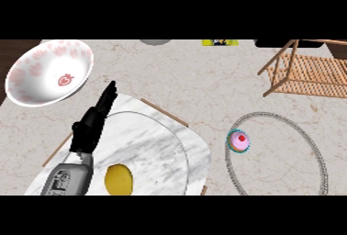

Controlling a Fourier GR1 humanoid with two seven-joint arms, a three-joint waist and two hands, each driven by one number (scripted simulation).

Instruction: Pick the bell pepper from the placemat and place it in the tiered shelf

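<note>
A yellow bell pepper (118,179) lies on the marbled white placemat (156,133) at the lower left of the head view. Just left of the pepper my left forearm comes up from the lower edge. Its black left hand (92,128) is open, with straight fingers pointing up and away over the placemat's left part, beyond the pepper and apart from it. The wooden tiered shelf (308,73) stands at the upper right, cut off by the view's edge. My right hand does not show.
A white bowl (47,71) with pink strawberry prints stands at the upper left. Right of the placemat lies a round mat with a grey rim (318,151), and a pink cupcake (238,141) sits at its left edge. Small objects line the far edge.
</note>
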